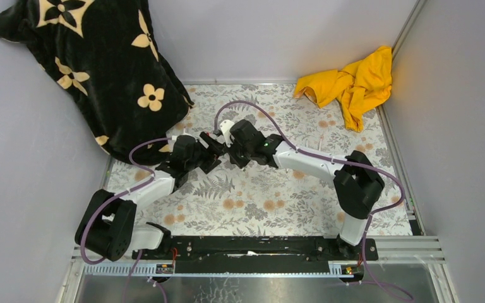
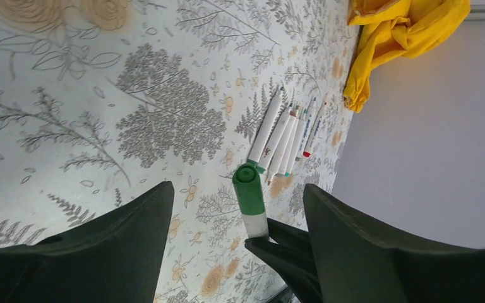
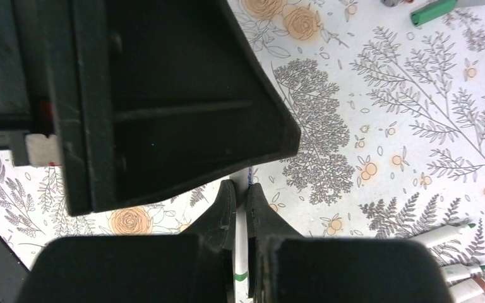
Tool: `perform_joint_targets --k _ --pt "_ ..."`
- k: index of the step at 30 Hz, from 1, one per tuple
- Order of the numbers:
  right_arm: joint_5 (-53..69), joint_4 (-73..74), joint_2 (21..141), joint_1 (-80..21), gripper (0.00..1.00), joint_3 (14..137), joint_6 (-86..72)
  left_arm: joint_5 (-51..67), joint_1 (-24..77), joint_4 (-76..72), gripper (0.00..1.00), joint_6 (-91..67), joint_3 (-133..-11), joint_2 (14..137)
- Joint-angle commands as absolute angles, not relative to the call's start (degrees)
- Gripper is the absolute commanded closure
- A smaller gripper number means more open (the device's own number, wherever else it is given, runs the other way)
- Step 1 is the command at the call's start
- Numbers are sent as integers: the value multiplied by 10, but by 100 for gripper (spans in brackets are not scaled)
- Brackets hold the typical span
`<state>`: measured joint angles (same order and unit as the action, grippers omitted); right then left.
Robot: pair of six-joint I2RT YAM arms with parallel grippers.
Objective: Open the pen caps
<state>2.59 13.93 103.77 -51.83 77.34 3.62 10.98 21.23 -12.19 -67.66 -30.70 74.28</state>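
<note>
The white pen barrel (image 3: 240,252) is clamped in the right fingers (image 3: 222,211) and its green cap (image 2: 247,189), frame centre, is positioned between the spread left fingers (image 2: 126,240); closure, then pull-off, is judged necessary.

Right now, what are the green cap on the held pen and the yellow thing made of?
The green cap looks like smooth plastic: hard edges, even colour, faint sheen. The yellow thing looks like soft matte cloth: it lies crumpled in folds.

Green pen cap (image 2: 249,189) seated on white barrel (image 2: 254,224)
</note>
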Motion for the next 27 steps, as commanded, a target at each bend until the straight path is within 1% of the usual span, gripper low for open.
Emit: perform_joint_targets --k 1,3,6,9,12,17,20,25,27 --pt "31 133 992 -508 100 787 32 82 223 -175 21 -688 -328 756" --pt "33 130 985 -506 100 779 31 77 225 -180 23 -693 -330 761" --pt "35 124 976 -502 100 767 29 74 229 -182 28 -692 -341 771" --pt "40 123 970 -499 100 759 29 66 232 -182 36 -693 -345 774" --pt "46 119 965 -498 100 752 29 58 233 -180 41 -692 -350 774" --pt "51 112 961 -495 100 739 26 54 233 -178 48 -691 -359 778" --pt "54 108 957 -495 100 733 26 53 235 -179 53 -691 -362 780" --pt "56 103 954 -492 100 732 23 57 242 -183 58 -691 -366 787" --pt "58 100 954 -490 100 733 23 57 244 -184 58 -690 -366 788"
